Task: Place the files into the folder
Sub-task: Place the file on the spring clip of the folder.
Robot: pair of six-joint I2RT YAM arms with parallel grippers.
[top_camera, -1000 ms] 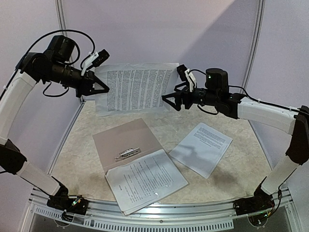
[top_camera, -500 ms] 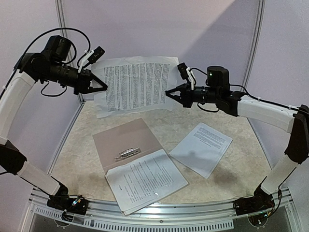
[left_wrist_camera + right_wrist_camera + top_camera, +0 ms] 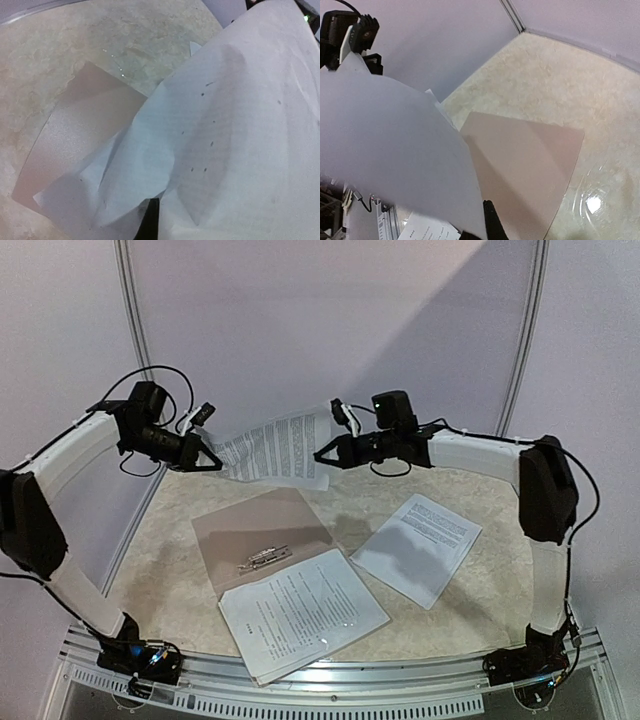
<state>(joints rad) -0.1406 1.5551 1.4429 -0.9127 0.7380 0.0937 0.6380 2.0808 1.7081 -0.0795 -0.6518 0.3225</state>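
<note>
Against half a second ago: the held file point(image 3: 272, 445) has come down from chest height at the back wall and now hangs low over the far end of the bench point(image 3: 480, 610). It was spread upright with its print facing the top camera. Now it lies tilted, nearly flat, and sags in the middle. Both arms have dropped and reached farther back, and the right elbow now stands high.

Left fingers point(image 3: 218, 466) are pinched closed on the file's left edge. Right fingers point(image 3: 318, 455) are pinched closed on its right edge. The sheet spans the gap between them.

Folder point(image 3: 255, 525) lies open on the bench, tan inside up, just nearer than the held file and partly under it as both wrist views see it. A silver clip point(image 3: 262, 558) sits at the fold. A second file point(image 3: 305, 610) rests on the folder's near half, with corners overhanging it. A third file point(image 3: 417, 547) lies loose on the bench to the right, apart from the folder.

Obstruction: in the left wrist view the held file's underside point(image 3: 240, 130) fills most of the frame, with only a corner of folder point(image 3: 82, 132) showing. In the right wrist view the sheet point(image 3: 390, 150) blocks the left half.
</note>
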